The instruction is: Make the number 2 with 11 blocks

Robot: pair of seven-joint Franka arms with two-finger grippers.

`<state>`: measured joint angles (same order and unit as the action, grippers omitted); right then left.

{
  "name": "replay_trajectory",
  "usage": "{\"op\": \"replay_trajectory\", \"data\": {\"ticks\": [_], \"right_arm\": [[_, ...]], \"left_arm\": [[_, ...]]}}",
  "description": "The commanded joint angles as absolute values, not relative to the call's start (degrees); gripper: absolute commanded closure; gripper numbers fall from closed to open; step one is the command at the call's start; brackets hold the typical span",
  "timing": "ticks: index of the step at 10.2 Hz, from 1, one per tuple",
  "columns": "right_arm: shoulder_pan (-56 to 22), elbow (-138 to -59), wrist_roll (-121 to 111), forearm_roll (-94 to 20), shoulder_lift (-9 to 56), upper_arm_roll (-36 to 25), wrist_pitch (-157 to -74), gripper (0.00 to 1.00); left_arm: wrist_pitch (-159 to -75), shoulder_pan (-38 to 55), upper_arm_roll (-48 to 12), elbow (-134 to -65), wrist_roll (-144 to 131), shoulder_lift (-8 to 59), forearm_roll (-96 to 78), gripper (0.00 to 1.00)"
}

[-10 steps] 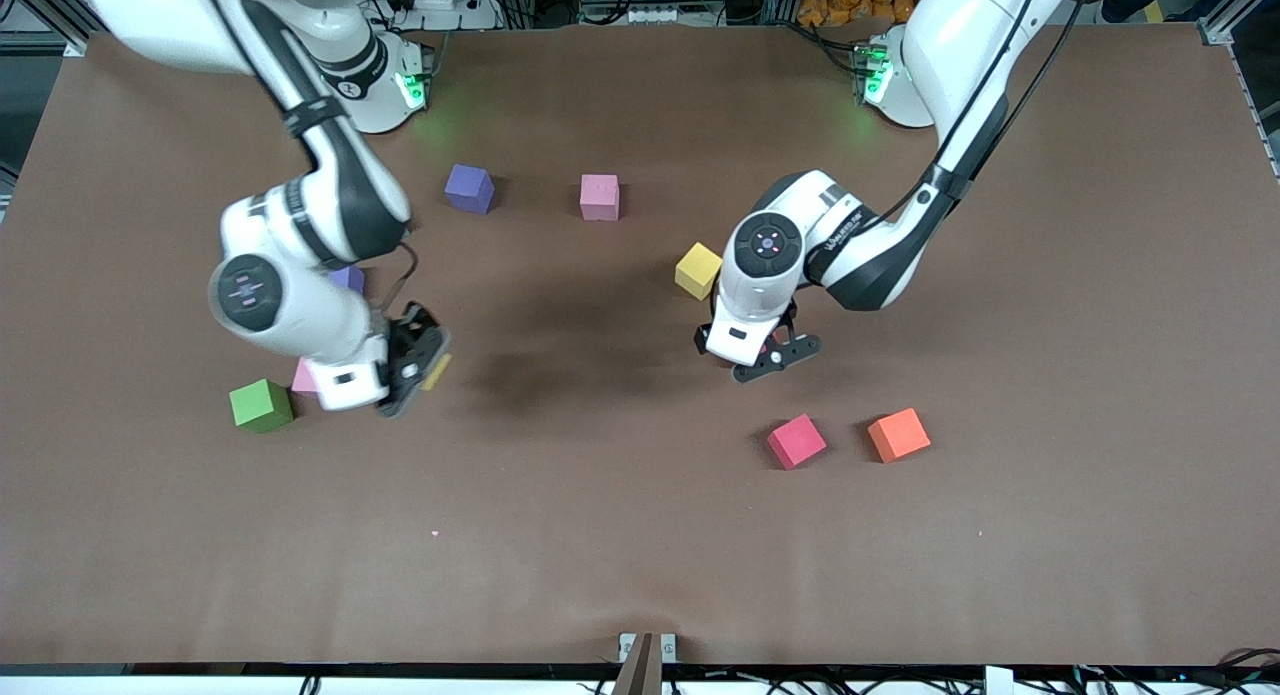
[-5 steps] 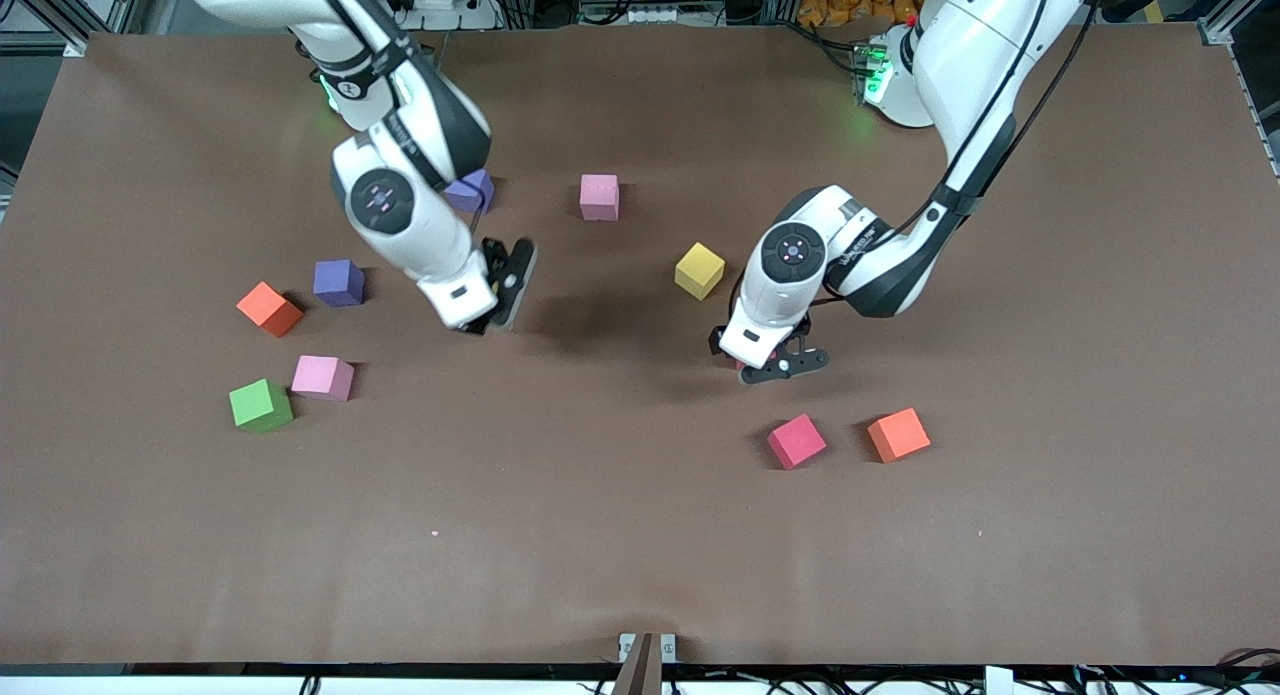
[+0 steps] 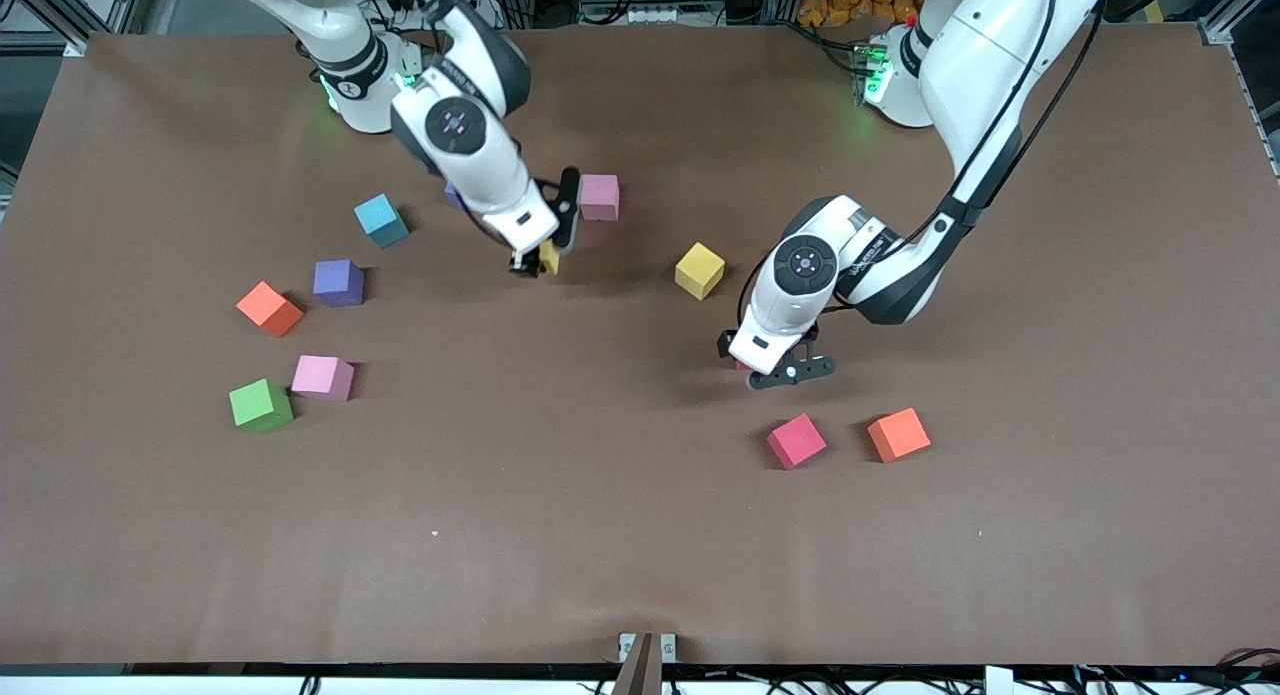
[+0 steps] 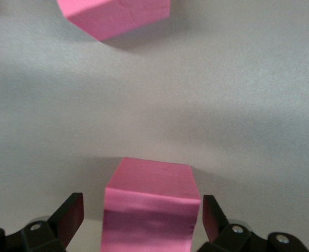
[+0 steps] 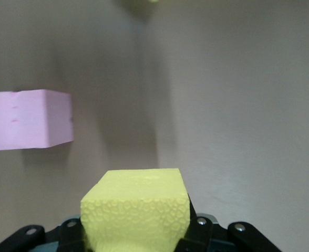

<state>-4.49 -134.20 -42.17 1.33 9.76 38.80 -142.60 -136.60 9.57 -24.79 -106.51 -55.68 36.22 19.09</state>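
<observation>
- Your right claw (image 3: 545,258) is clamped on a yellow block (image 5: 136,210) and carries it above the counter (image 3: 640,535), over the spot just beside the pale pink block (image 3: 599,196).
- Your left claw (image 3: 790,367) stands wide open, low over the counter, with a deep pink block (image 4: 149,207) between its fingers; the pads do not touch it yet.
- No number 2 exists so far: the blocks lie scattered, well apart. A second yellow block (image 3: 699,270) sits near the middle; a red block (image 3: 796,441) and an orange block (image 3: 898,434) lie nearer the front camera.
- Toward the right arm's end lie a cyan block (image 3: 381,220), a purple block (image 3: 338,282), another orange block (image 3: 269,308), a pink block (image 3: 322,377) and a green block (image 3: 260,405).
- Judging by the pitted surface, the cubes are light, soft foam: take them on two flat parallel faces, centred, and squeeze gently so they neither dent nor twist.
</observation>
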Motion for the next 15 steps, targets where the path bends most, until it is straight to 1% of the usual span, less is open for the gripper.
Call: {"op": "replay_trajectory", "data": {"ticks": [1, 2, 4, 5, 6, 7, 8, 13, 15], "right_arm": [[-4.9, -142.4, -42.2, 1.6, 6.7, 40.6, -150.4, 0.39], [-5.9, -144.4, -42.1, 1.6, 7.3, 40.7, -153.9, 0.39], [-7.5, -145.3, -37.0, 1.6, 8.4, 41.0, -153.8, 0.39], [-8.4, -145.5, -34.9, 1.6, 8.6, 41.7, -153.7, 0.39], [-8.5, -145.5, -34.6, 1.6, 9.0, 41.9, -153.4, 0.39], [-8.5, -145.5, -34.5, 1.6, 9.5, 42.1, -153.1, 0.39], [-8.5, -145.5, -34.6, 1.6, 10.5, 42.2, -153.2, 0.39], [-9.6, -145.5, -34.7, 1.9, 14.6, 42.2, -154.9, 0.38], [-9.6, -145.5, -34.7, 1.9, 14.7, 42.2, -155.0, 0.38]], "left_arm": [[-137.9, 9.4, -25.4, -106.7, -55.5, 37.2, 20.8, 0.0], [-138.0, 9.4, -25.4, -106.7, -55.5, 37.3, 20.8, 0.0], [-138.0, 9.5, -25.4, -106.6, -55.5, 37.5, 20.8, 0.01], [-138.0, 9.5, -25.4, -106.7, -55.5, 37.5, 20.8, 0.46], [-138.0, 9.5, -25.4, -106.7, -55.8, 37.5, 20.8, 0.73], [-138.0, 9.4, -25.4, -106.7, -56.6, 37.4, 20.7, 0.91], [-137.6, 9.1, -25.4, -106.7, -57.6, 36.9, 20.5, 0.97], [-132.9, 8.8, -25.8, -106.3, -72.2, 30.9, 18.5, 0.97], [-130.3, 8.3, -25.8, -106.3, -80.0, 29.2, 18.5, 0.97]]}}
